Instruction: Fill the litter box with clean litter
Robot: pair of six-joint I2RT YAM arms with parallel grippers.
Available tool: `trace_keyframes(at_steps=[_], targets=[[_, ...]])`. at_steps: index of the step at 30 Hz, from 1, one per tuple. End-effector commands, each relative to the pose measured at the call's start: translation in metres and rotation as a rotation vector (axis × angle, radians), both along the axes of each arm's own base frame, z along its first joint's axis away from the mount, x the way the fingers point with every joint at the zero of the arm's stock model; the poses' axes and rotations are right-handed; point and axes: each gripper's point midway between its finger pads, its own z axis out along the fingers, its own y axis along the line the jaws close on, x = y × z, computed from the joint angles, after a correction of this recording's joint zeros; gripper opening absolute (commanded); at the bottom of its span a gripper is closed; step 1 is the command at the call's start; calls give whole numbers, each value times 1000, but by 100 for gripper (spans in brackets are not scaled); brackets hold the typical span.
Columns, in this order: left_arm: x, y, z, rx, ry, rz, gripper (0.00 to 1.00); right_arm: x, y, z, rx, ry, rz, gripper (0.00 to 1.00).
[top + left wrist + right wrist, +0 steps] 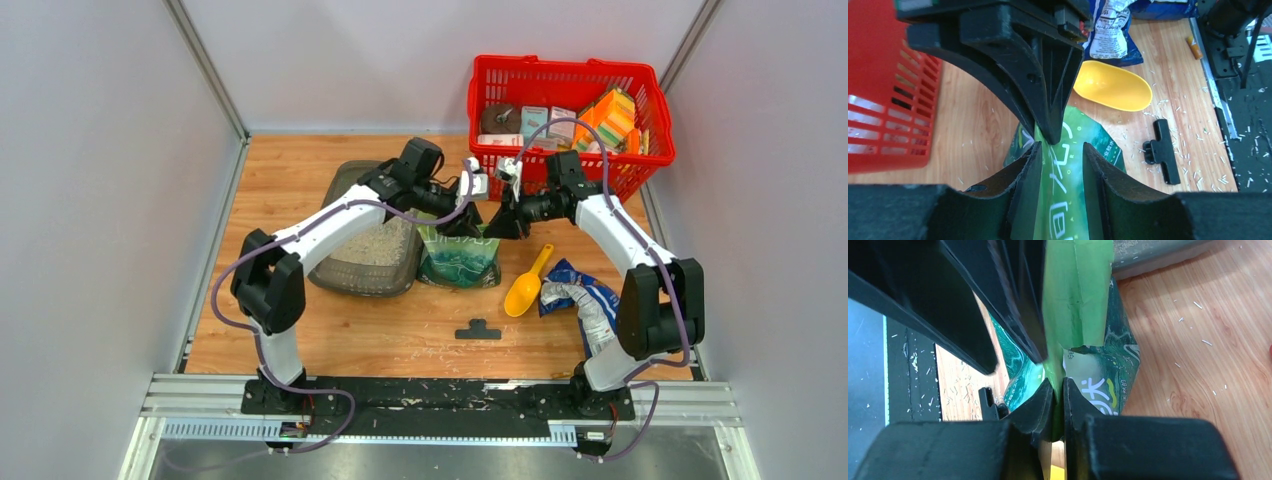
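The dark grey litter box (pixel 352 272) lies left of centre, with pale clean litter (pixel 384 244) heaped in its middle. A green litter bag (pixel 461 262) stands upright just to its right. Both grippers meet over the bag's top. My right gripper (pixel 1058 386) is shut on the folded top edge of the green bag (pixel 1078 295). My left gripper (pixel 1060 148) is open; its fingers (pixel 1030 165) straddle the green bag (pixel 1063 200) with a gap on either side. A corner of the litter box (pixel 1158 252) shows in the right wrist view.
A red plastic basket (pixel 645 95) of groceries stands at the back right. A yellow scoop (pixel 527 286), a crumpled blue bag (pixel 588 300) and a black clip (pixel 478 329) lie on the wood in front. Loose granules are scattered on the table.
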Motion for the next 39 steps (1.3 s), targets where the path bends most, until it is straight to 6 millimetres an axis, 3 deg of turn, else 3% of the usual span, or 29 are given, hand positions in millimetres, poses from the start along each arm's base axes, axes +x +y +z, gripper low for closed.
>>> trace_keyframes(at_steps=[1,5,9,14,20,23,24,26,29,30,33,35,39], targets=[[9,-20,-7,-14,-51,-1,43,14,3,17,29,-51,-10,0],[15,-30,-14,-11,-68,22,41,11,2,18,30,-62,-3,0],[20,-29,-19,10,-94,22,27,7,0,16,20,-64,1,0],[28,-22,-18,12,-146,59,39,3,0,19,20,-76,3,0],[27,-21,-13,-75,-57,78,46,0,0,23,32,-66,-4,0],[24,-24,-19,-74,-33,54,36,-4,1,21,37,-44,-5,1],[23,-24,-25,-63,-13,41,24,-4,0,20,32,-45,-9,1],[21,-25,-25,-61,-3,26,12,-6,-1,17,25,-37,-8,2],[15,-25,-22,-61,22,8,4,-3,-8,21,0,-62,-33,22],[12,-23,-21,-59,33,6,4,1,-13,27,-16,-73,-53,44],[8,-20,-19,-56,29,-1,0,8,-36,63,-9,-106,-133,62],[7,-18,-21,-50,28,-3,0,-1,-53,81,-18,-111,-153,66],[13,-20,-24,-58,32,38,0,-38,-58,103,-69,-203,-78,69]])
